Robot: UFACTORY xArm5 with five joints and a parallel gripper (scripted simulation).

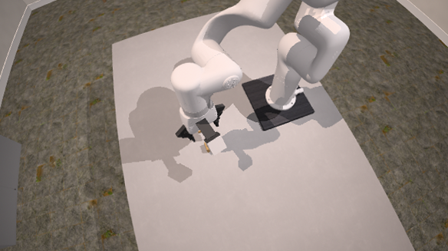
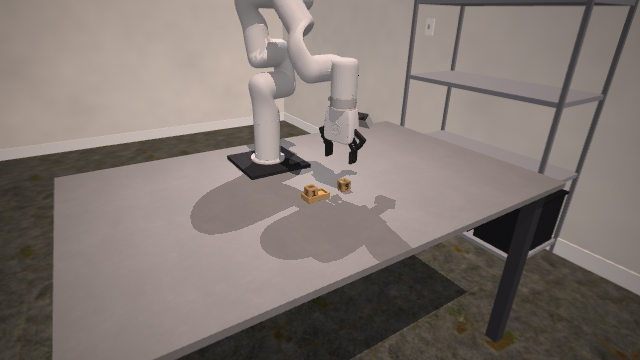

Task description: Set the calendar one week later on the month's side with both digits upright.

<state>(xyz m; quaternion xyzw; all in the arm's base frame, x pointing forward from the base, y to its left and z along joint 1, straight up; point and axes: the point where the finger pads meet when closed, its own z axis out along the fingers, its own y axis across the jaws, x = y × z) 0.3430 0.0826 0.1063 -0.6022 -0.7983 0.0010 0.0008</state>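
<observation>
In the exterior view a small wooden tray (image 2: pixel 315 197) lies flat on the table. One wooden cube (image 2: pixel 310 190) stands in its left part, with a dark digit on the side facing the camera. A second wooden cube (image 2: pixel 344 185) stands on the table just right of the tray, apart from it, also with a digit on its near face. My gripper (image 2: pixel 341 152) hangs open and empty above this second cube, well clear of it. In the top view the gripper (image 1: pixel 201 131) hides most of the tray and cubes; only a sliver of wood (image 1: pixel 207 146) shows below it.
The arm's black base plate (image 2: pixel 268 162) sits behind the tray. A metal shelf rack (image 2: pixel 505 90) stands at the table's right side. A small dark object (image 2: pixel 364 118) is mounted on the arm's wrist behind the gripper.
</observation>
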